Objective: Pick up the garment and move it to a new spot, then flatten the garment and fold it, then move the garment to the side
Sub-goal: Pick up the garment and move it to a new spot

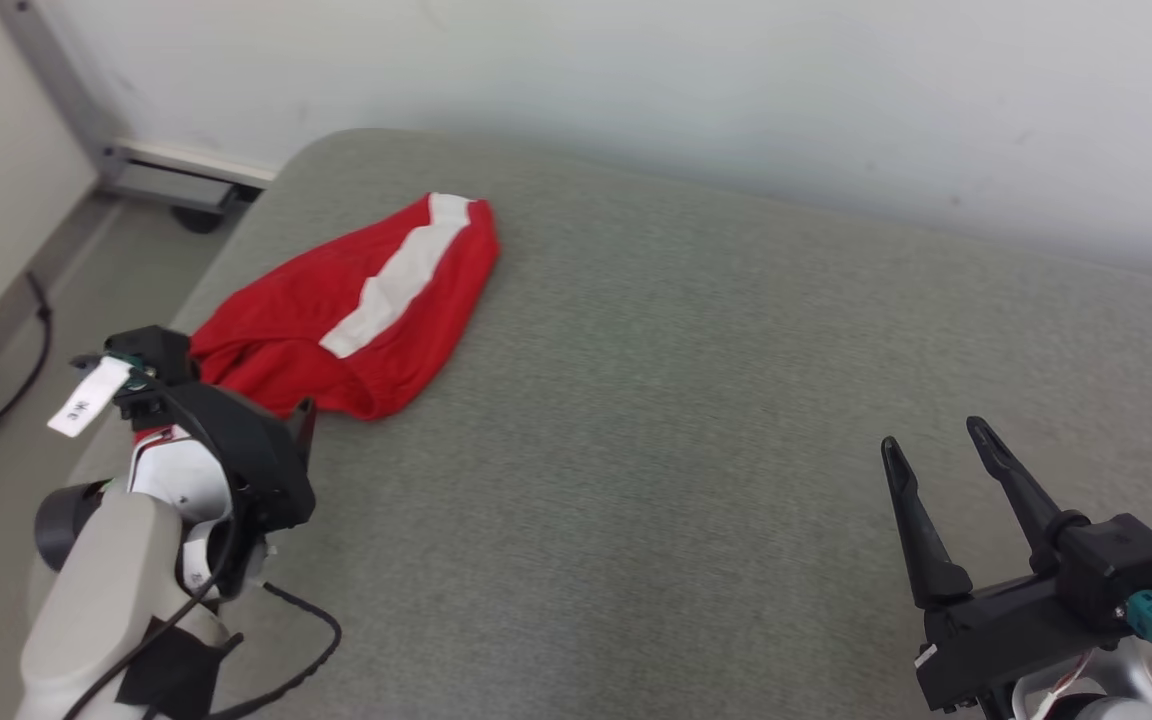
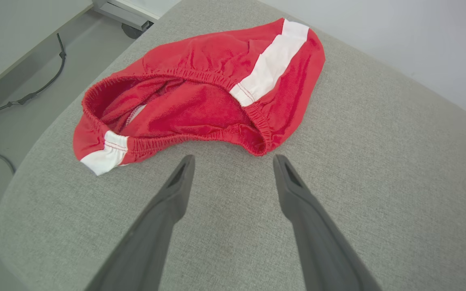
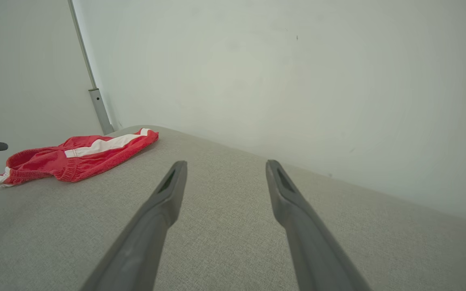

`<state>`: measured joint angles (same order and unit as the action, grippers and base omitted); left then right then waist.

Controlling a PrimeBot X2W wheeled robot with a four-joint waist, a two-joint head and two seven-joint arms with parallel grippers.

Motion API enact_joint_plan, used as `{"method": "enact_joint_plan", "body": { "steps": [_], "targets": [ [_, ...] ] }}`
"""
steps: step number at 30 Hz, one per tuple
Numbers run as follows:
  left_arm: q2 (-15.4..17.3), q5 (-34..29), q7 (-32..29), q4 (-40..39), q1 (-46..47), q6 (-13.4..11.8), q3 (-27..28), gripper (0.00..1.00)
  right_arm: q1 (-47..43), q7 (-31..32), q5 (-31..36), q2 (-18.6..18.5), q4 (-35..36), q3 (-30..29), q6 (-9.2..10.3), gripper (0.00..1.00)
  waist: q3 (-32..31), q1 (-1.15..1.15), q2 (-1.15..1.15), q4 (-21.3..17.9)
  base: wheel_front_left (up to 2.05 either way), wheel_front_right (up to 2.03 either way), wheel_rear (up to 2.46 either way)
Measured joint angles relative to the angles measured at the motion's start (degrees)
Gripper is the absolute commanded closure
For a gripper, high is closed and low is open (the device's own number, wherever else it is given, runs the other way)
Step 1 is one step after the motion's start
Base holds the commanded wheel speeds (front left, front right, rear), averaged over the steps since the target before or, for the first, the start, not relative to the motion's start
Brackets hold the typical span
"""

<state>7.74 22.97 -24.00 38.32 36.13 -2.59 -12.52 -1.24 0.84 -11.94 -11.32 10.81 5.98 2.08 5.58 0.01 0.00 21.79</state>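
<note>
- Right jaws, at 4 o'clock in the head view, stand wide apart and hold nothing. Their two dark fingers (image 1: 914, 530) point toward 12 o'clock over bare grey surface (image 1: 686, 420).
- Left jaws are at 8 o'clock in the head view, behind the pale forearm (image 1: 101, 590) and its black wrist housing. A white tag (image 1: 86, 396) hangs off the wrist.
- In the left wrist view the left fingers (image 2: 168, 202) are spread apart and empty. Their tips sit just short of the garment's waistband, with a strip of grey cloth showing between them and it.
- The garment (image 1: 356, 310) is a pair of red shorts with a white side stripe. It lies rumpled at 10 o'clock in the head view, near the surface's rounded left corner and well apart from the right jaws.
- Its elastic waistband gapes open toward the left wrist camera, showing the red inside.
- Past the surface's left edge, at 9 o'clock, a dark cable (image 1: 11, 395) lies on the floor (image 1: 106, 280).
- Farthest off, at 12 o'clock, a pale wall (image 1: 736, 90) runs behind the surface.
</note>
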Motion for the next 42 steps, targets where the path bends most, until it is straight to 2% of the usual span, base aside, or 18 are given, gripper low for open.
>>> {"method": "enact_joint_plan", "body": {
  "steps": [6,13,22,29,35,36,37,38,42],
  "targets": [
    [1.8,0.8,-2.3,5.3,1.5,-0.5,2.2,0.00,-0.7,2.7,1.3,-1.5,4.8,0.2,0.00,0.00,1.2,0.00,0.00,-4.6,0.00,0.00,0.00],
    [6.0,0.8,-2.5,8.5,4.1,-1.5,4.5,0.00,-0.4,5.8,1.6,-2.9,7.9,0.6,-0.16,0.00,3.4,0.00,0.00,-10.2,0.00,0.00,0.00],
    [5.8,0.4,-1.6,9.3,7.8,-2.5,4.7,0.00,-0.1,8.9,2.0,-4.6,11.8,-0.2,-0.90,0.00,8.0,0.00,0.00,-16.3,0.00,0.00,0.00],
    [7.0,-2.4,-1.1,12.4,9.3,-4.0,4.3,0.00,0.0,10.3,2.0,-5.4,13.6,-2.2,-0.57,0.00,11.9,0.00,0.01,-17.9,0.00,0.00,0.00],
    [7.3,-3.7,-0.4,14.6,10.5,-4.0,4.8,0.00,1.0,11.3,2.0,-5.4,13.5,-1.8,-0.58,0.00,13.5,0.00,0.01,-17.4,0.00,0.00,0.00],
    [7.3,-3.8,-0.2,14.8,10.5,-4.0,4.8,0.20,1.1,11.4,2.0,-5.4,13.5,-1.7,-0.58,0.00,13.5,0.00,0.01,-17.3,0.00,0.00,0.00],
    [7.3,-4.1,-0.2,15.1,10.6,-4.0,4.8,0.49,1.2,11.6,2.0,-5.4,13.5,-1.7,-0.58,0.00,13.6,0.00,0.00,-17.2,0.00,0.00,0.00],
    [7.2,-4.4,-0.2,15.4,10.8,-4.1,4.7,1.00,1.4,11.8,2.0,-5.4,13.5,-1.8,-0.58,0.00,13.6,0.00,0.00,-17.0,0.00,0.00,0.00],
    [6.4,-4.8,-0.2,16.4,11.7,-4.5,4.3,1.00,1.8,11.9,2.0,-5.4,13.4,-2.0,-0.56,0.00,13.5,0.00,0.01,-16.3,0.00,0.00,0.00]
  ]
}}
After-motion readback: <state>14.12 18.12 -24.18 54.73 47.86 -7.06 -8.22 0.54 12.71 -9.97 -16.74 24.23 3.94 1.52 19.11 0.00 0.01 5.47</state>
